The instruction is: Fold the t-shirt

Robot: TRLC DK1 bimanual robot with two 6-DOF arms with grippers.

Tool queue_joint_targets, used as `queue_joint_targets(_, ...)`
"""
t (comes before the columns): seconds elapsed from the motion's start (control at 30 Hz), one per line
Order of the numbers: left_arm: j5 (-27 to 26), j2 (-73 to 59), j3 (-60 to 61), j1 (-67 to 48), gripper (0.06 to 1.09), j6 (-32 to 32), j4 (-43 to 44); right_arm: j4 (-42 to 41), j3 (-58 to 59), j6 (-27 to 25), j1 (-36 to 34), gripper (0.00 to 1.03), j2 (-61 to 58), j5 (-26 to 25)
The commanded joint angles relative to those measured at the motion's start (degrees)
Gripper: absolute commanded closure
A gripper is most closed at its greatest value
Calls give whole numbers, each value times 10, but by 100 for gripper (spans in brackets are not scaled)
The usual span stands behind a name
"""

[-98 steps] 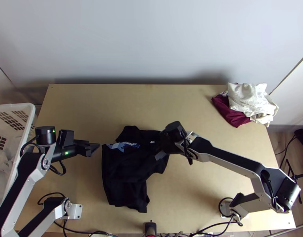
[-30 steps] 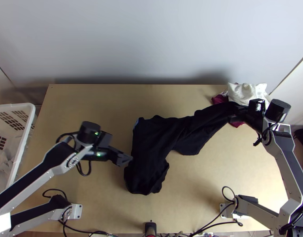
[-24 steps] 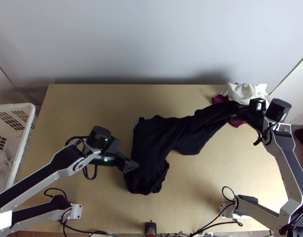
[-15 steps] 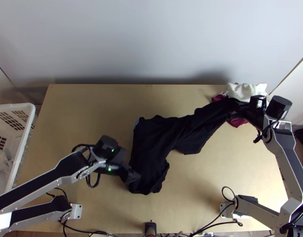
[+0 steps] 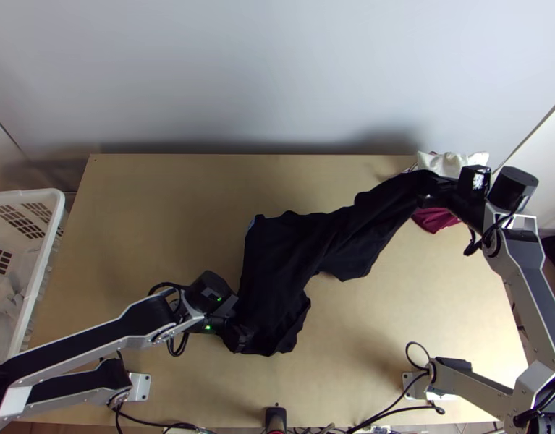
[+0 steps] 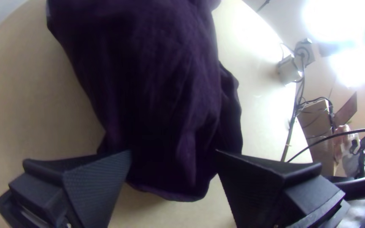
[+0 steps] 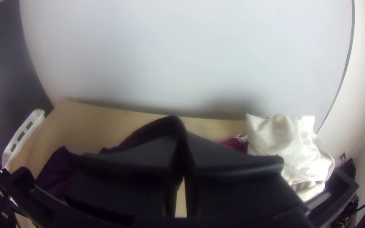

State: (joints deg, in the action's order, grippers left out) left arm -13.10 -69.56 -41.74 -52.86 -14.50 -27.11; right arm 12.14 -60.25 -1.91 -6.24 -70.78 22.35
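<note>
Counting two grippers, one black fabric t-shirt, one white cloth, one maroon cloth, one white plastic basket. T-shirt is running bunched from the left gripper across the light wooden surface to the right gripper. Left gripper is standing wide open at the shirt's near end, clamping nothing. Right gripper is closing tight on the shirt's far end; white and maroon cloths are lying just beside it. Basket is standing beyond the left gripper's outer side. Versus earliest frame: right gripper is now holding the shirt stretched outward; left gripper is sitting nearer the near edge.
</note>
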Motion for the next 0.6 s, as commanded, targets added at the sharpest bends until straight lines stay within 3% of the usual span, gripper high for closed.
queue_joint_targets(0.0,43,-29,19,-16,15,8,43,10,-24,11,4,100,-1,-1)
queue_joint_targets(0.2,43,-44,27,-51,16,-6,53,10,-24,9,2,100,-4,-2)
queue_joint_targets(0.27,43,-48,36,-60,33,-6,56,9,-26,9,1,100,-5,-2)
queue_joint_targets(0.37,43,-52,46,-54,77,-4,66,9,-29,9,1,100,-5,-2)
queue_joint_targets(0.4,44,-57,51,-52,87,-3,69,9,-31,10,2,100,-5,-2)
queue_joint_targets(0.5,45,-92,64,-51,104,-1,76,9,-33,13,2,100,-4,-2)
queue_joint_targets(0.57,48,-110,77,-50,104,-4,94,9,-34,14,2,100,-1,-1)
